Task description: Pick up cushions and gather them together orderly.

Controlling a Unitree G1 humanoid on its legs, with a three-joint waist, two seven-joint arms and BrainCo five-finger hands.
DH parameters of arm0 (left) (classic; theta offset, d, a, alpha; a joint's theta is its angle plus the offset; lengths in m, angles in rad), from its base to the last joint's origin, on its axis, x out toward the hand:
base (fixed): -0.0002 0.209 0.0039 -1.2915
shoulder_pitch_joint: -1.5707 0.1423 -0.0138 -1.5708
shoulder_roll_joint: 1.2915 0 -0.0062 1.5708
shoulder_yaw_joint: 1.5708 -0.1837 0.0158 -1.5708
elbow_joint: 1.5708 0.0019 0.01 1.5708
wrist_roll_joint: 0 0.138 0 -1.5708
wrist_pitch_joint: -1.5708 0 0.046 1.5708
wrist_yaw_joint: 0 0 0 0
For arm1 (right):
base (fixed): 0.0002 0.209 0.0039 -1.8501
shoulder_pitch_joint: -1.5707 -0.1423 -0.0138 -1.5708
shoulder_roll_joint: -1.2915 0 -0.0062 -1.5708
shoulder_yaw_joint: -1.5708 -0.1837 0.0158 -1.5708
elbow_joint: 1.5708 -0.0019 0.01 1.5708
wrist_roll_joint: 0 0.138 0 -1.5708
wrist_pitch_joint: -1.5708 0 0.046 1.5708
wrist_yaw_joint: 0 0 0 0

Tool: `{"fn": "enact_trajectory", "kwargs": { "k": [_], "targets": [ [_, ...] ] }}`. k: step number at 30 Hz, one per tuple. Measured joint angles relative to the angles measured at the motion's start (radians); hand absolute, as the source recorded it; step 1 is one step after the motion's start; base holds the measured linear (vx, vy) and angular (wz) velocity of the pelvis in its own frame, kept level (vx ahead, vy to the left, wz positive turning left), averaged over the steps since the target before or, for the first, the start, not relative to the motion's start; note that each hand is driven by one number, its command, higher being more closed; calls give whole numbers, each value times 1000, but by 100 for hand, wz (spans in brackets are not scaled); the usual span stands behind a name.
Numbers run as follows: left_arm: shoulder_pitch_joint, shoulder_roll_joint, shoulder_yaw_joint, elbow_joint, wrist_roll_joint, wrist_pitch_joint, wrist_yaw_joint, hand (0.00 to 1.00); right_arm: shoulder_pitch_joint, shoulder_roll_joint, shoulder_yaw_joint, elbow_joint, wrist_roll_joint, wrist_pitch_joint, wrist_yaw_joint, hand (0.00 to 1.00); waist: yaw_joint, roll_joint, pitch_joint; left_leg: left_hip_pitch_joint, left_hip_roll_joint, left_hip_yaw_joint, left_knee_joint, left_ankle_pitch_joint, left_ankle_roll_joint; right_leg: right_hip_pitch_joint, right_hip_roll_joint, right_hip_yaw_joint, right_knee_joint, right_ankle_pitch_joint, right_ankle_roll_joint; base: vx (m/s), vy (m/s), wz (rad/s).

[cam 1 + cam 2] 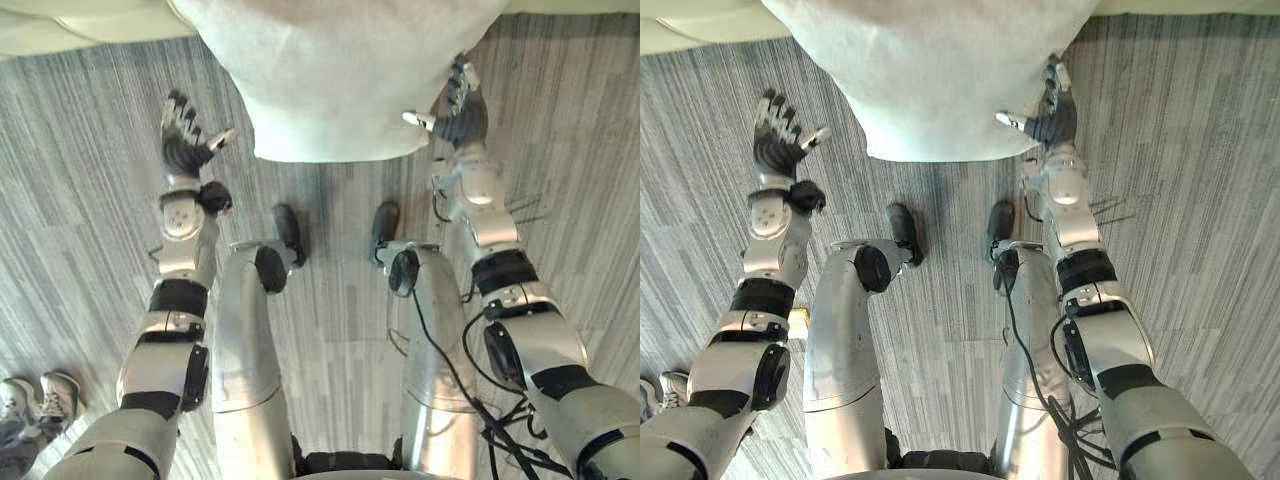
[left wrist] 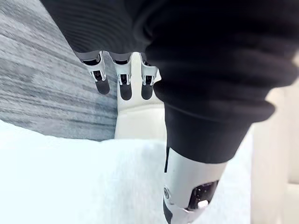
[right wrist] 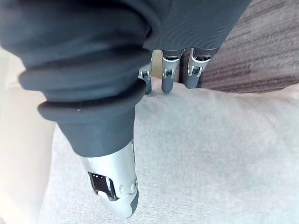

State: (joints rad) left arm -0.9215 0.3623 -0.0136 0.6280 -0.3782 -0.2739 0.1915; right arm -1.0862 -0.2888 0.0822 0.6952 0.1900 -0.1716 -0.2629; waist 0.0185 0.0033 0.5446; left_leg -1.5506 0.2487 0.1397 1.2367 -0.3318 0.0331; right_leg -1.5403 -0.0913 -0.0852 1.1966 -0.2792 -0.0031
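One white cushion [image 1: 340, 70] sits straight ahead of me, between my two hands, with its near edge over the grey striped floor [image 1: 80, 180] and a cream sofa [image 1: 60, 25] behind it. My left hand [image 1: 183, 135] is spread wide with straight fingers, just beside the cushion's left edge. My right hand [image 1: 462, 115] is equally wide at the right edge; I cannot tell whether it touches. A person's shoes [image 1: 40, 400] stand at my lower left.

A person's shoes [image 1: 45, 400] stand on grey striped carpet [image 1: 80, 150]
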Motion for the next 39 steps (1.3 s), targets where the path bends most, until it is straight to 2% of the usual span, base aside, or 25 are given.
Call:
{"fn": "enact_trajectory", "kwargs": {
  "k": [7, 8, 12, 16, 19, 23, 26, 28, 31, 34, 37, 38, 39],
  "targets": [
    [-130, -8, -23, 60, 9, 2, 53, 0, -103, 27, -1, 39, 22, 23, -24, 0, -4, 0, 1, -24, 13, 11, 0, 2, 3, -25, 5, 0, -7, 1, -1, -19, 33, -5],
    [-142, -15, -22, 72, 11, 3, 62, 100, -117, 36, -7, 43, 45, 25, -27, 100, -3, 0, 1, -24, 14, 12, -2, 2, 3, -25, 6, 0, -8, 2, -2, -27, 33, -3],
    [-184, -28, 0, 118, 21, 16, 107, 100, -148, 45, -7, 70, 112, 26, -41, 100, -4, 0, 1, -24, 16, 13, -10, 8, -7, -27, 8, -1, -17, 8, -7, -30, 36, -1],
    [-192, -14, 49, 121, 26, 27, 124, 100, -175, 35, -11, 86, 169, 26, -45, 100, -4, 0, 1, -27, 25, 13, -15, 10, -10, -28, 18, -3, -32, 19, -9, -24, 36, -9],
    [-197, -18, 45, 117, 26, 27, 140, 100, -179, 38, -27, 86, 216, 25, -45, 100, -3, 0, 1, -27, 25, 13, -16, 14, -13, -28, 17, -4, -30, 19, -9, -20, 34, 1],
    [-184, -31, 30, 60, 25, 27, 145, 100, -179, 47, -37, 73, 251, 21, -45, 100, -5, 0, 1, -26, 22, 13, -23, 25, -11, -28, 13, -7, -28, 21, -12, -27, 24, 8],
    [-138, -68, 20, -49, 22, 24, 168, 100, -174, 55, -44, 63, 254, 19, -48, 100, -6, 0, 1, -2, 11, 10, -48, 45, -12, -6, 3, -16, -38, 24, -17, -26, 14, 17],
    [-90, -103, 16, -121, 18, 20, 190, 100, -106, 67, -43, -25, 272, 13, -48, 100, -2, 0, 0, 33, 13, 2, -55, 47, -12, 34, 4, -26, -43, 24, -18, -19, 4, 5],
    [-28, -126, 11, -215, 17, 4, 210, 100, -30, 99, -44, -127, 273, -21, -48, 100, -4, 0, 0, 98, 11, 2, -94, 62, -18, 101, 5, -35, -80, 29, -25, -36, -6, 6],
    [56, -150, -26, -325, 27, -12, 227, 100, 73, 121, -44, -231, 272, -46, -50, 100, -5, 0, -2, 212, 8, 1, -162, 78, -24, 219, 7, -52, -143, 36, -36, -45, -25, 11],
    [170, -185, -47, -428, 49, -39, 228, 100, 196, 157, -40, -370, 245, -59, -64, 100, -4, -1, -4, 369, 8, 10, -250, 87, -40, 374, 22, -57, -231, 42, -36, -12, -37, 1],
    [233, -198, -65, -463, 57, -53, 228, 100, 267, 170, -32, -427, 226, -73, -65, 100, -3, -2, -33, 423, 6, 18, -285, 89, -44, 425, 25, -59, -264, 43, -37, 61, -35, 5],
    [292, -216, -74, -509, 66, -53, 228, 100, 331, 182, -32, -489, 194, -75, -66, 100, -4, -1, -35, 501, 2, 24, -321, 89, -44, 502, 24, -63, -295, 42, -37, 90, -33, 7]
  ]
}}
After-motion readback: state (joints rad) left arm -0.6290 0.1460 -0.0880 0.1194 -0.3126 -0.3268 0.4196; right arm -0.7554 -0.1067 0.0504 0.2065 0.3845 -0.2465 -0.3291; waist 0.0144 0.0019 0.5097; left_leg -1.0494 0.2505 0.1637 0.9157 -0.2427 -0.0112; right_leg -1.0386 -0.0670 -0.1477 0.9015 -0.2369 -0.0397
